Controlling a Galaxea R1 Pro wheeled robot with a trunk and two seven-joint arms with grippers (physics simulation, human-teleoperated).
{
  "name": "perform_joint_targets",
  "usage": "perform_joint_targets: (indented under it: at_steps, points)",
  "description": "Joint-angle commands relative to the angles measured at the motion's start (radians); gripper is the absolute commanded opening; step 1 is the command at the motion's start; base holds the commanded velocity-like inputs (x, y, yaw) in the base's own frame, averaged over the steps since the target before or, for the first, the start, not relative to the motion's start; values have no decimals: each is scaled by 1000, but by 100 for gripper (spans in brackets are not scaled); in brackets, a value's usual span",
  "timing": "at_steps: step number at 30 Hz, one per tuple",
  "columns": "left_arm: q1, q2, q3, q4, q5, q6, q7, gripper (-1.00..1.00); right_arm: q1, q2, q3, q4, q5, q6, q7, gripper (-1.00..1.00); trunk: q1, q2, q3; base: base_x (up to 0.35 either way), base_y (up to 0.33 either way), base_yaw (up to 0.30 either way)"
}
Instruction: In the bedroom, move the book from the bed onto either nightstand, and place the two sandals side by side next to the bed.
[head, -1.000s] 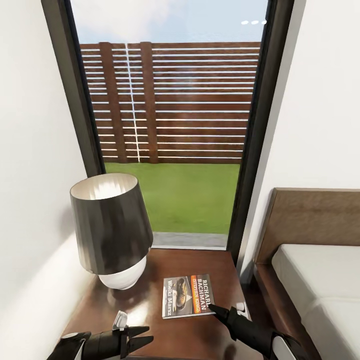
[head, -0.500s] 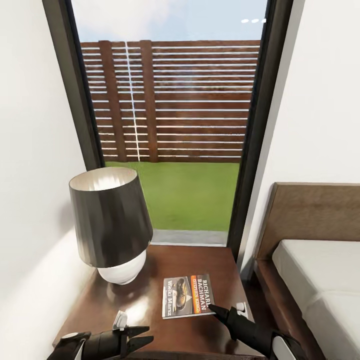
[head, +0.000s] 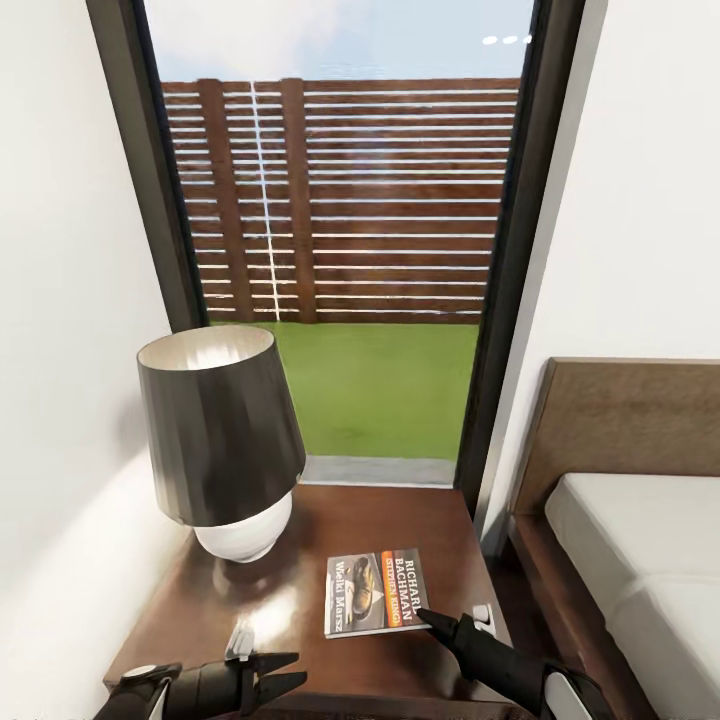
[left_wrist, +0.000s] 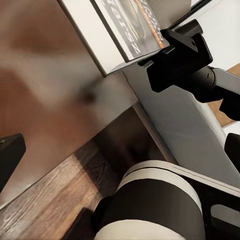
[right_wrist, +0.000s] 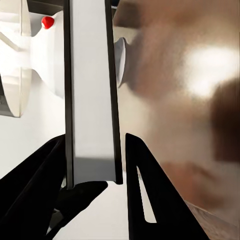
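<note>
From the head view I found the book (head: 376, 592) held above the nightstand (head: 300, 640), near the lamp (head: 221, 450), with the bed (head: 640, 560) alongside. The right wrist view added what that one hid: the right gripper (right_wrist: 95, 165) had its fingers set narrowly at either side of the book's edge (right_wrist: 92, 100). The left gripper (head: 285, 675) stood parted, holding nothing.

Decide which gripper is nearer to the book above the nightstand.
Right. The right gripper has its fingers around the book at its corner; the left gripper hovers apart, nearer the lamp.
</note>
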Motion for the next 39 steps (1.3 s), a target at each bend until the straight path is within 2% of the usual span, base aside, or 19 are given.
perform_joint_targets:
  at_steps: [1, 39]
  points:
    - [-1, -1, 7, -1, -11, 11, -7, 100, -1, -1, 3, 0, -8, 5, -2, -100, 0, 0, -1, 0, 0, 0]
    - [-1, -1, 7, -1, -10, 11, -7, 100, -1, -1, 5, 0, -8, 2, -2, -100, 0, 0, -1, 39, 0, 0]
